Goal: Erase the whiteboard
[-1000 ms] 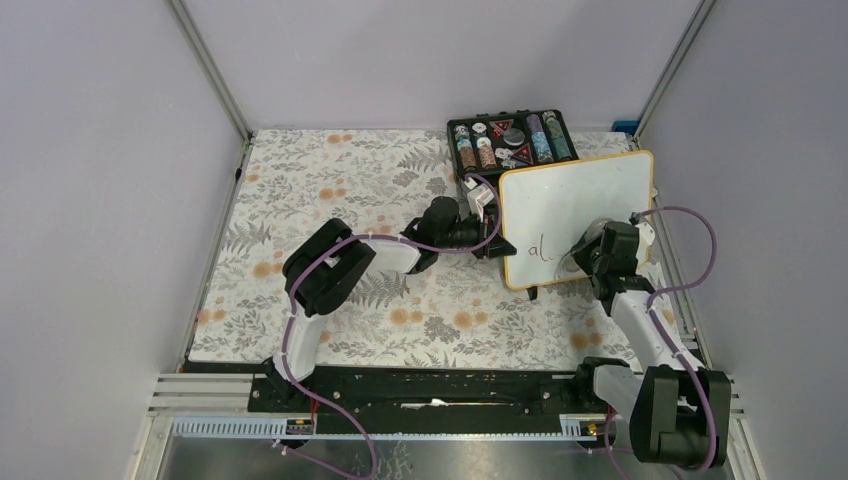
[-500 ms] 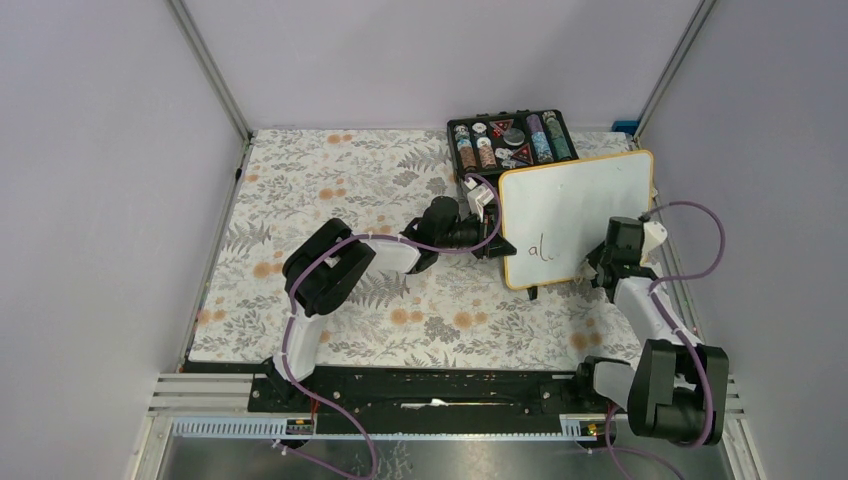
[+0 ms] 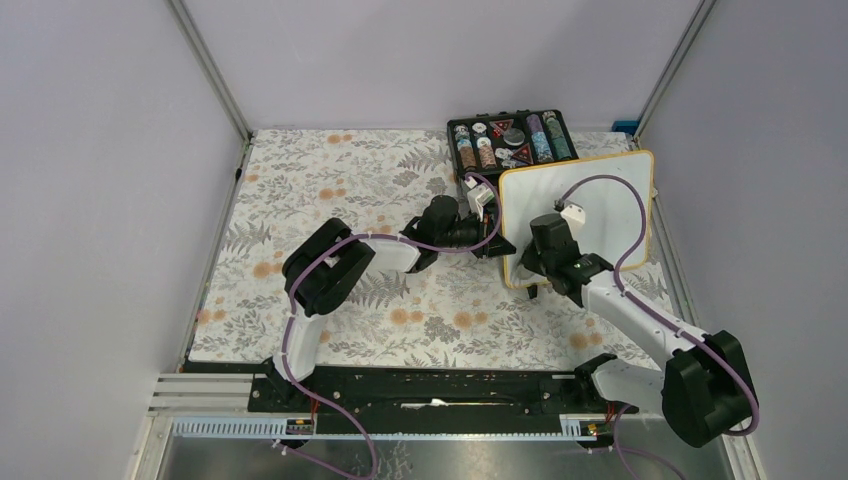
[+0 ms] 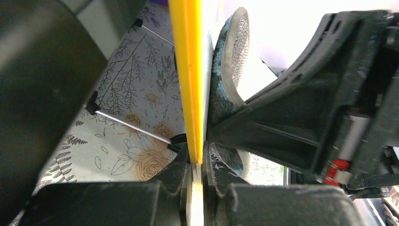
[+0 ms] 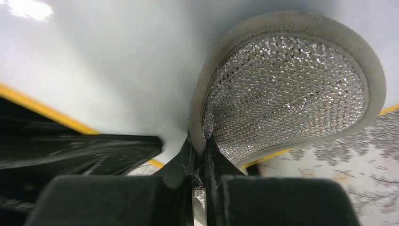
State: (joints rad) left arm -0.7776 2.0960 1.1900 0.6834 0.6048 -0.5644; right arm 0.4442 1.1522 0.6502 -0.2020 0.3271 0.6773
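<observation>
The whiteboard (image 3: 600, 195), white with a thin yellow-orange frame, stands tilted up at the right of the mat. My left gripper (image 3: 497, 243) is shut on its left edge; the left wrist view shows the yellow frame (image 4: 188, 70) between the jaws. My right gripper (image 3: 535, 262) is shut on a round silver mesh sponge pad (image 5: 287, 89) and presses it against the board's lower left, where it hides any writing. The pad also shows in the left wrist view (image 4: 230, 61).
A black case of coloured chips (image 3: 510, 138) lies behind the board at the back of the floral mat (image 3: 350, 200). The enclosure's right wall and post (image 3: 672, 70) stand close to the board.
My right gripper has swept the pad leftward across the board, from its lower right to its lower left corner. The letters "al" at the lower left are now covered. The left arm has not moved.
</observation>
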